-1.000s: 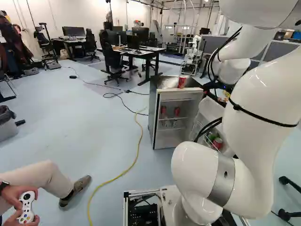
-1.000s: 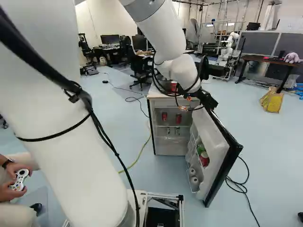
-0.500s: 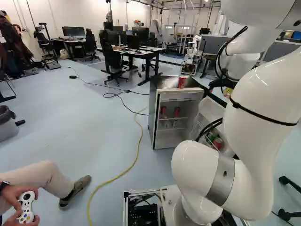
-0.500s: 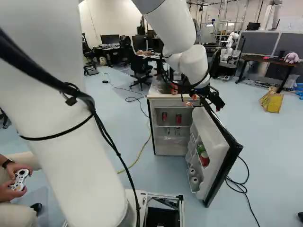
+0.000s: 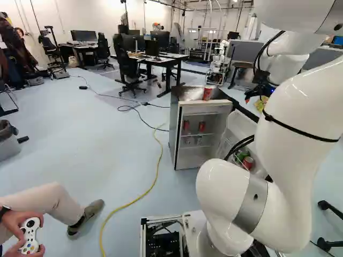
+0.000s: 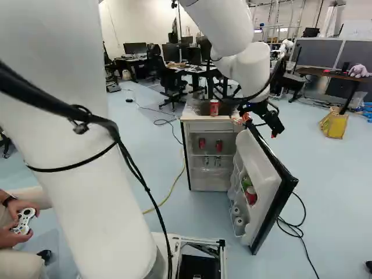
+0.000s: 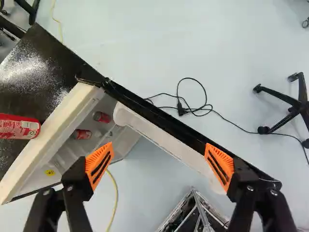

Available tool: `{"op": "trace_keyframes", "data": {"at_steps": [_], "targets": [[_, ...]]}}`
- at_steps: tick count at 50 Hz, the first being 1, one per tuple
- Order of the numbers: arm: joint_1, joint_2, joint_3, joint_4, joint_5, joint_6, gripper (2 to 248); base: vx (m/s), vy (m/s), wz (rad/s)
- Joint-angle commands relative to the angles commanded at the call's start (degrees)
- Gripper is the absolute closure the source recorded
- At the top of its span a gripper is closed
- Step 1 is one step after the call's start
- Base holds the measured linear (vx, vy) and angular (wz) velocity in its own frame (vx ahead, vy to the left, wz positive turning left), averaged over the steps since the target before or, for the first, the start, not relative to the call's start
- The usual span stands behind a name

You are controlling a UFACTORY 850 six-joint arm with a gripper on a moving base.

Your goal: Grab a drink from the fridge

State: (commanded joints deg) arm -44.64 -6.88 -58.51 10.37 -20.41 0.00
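The jaws point(image 7: 160, 164) are open and empty, and are directed downward over the open door point(image 6: 270, 186), whose top edge runs obliquely, rather than squarely, across the span between the two fingers. Contact with the door cannot be confirmed. Beyond the finger nearer the hinge, to that side of the jaws, the fridge point(image 6: 200, 126) is found. Within it, below the level of the jaws, two red cans point(image 6: 219, 146) are stood side by side on an inner shelf, long axes upright, beneath the fridge top and behind its front opening. A third red can point(image 6: 214, 107) is stood upright on the fridge top, near its front edge; further drinks point(image 6: 251, 197) are held in the door rack, on the inner side of the door. Which drink is intended cannot be told; the shelf pair is judged the likelier target, since the fridge is named in the task. The coming move is governed by this offset: the cans are placed sideways from and below the jaws, and are roofed over, so that a descent from directly above is barred. The jaws would need to be cleared of the door, carried round to the front opening, lowered and levelled, so that one upright can may be flanked from both sides without its neighbour being knocked.
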Motion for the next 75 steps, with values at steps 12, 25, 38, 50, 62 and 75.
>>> {"op": "trace_keyframes", "data": {"at_steps": [12,25,38,50,62,75], "targets": [[-1.74,-0.36,-2.25,2.15,-3.68,0.0,3,0.0,0.0,0.0],[-3.77,-0.65,-4.49,4.68,-7.53,0.0,3,0.0,0.0,0.0],[-6.06,-2.17,-6.56,7.14,-11.14,0.0,3,0.0,0.0,0.0],[-8.27,-3.64,-8.23,8.68,-13.29,0.0,3,0.0,0.0,0.0],[-10.5,-6.04,-10.06,8.99,-13.79,0.0,3,0.0,0.0,0.0],[-12.78,-9.63,-12.28,8.99,-13.79,0.0,3,0.0,0.0,0.0]]}}
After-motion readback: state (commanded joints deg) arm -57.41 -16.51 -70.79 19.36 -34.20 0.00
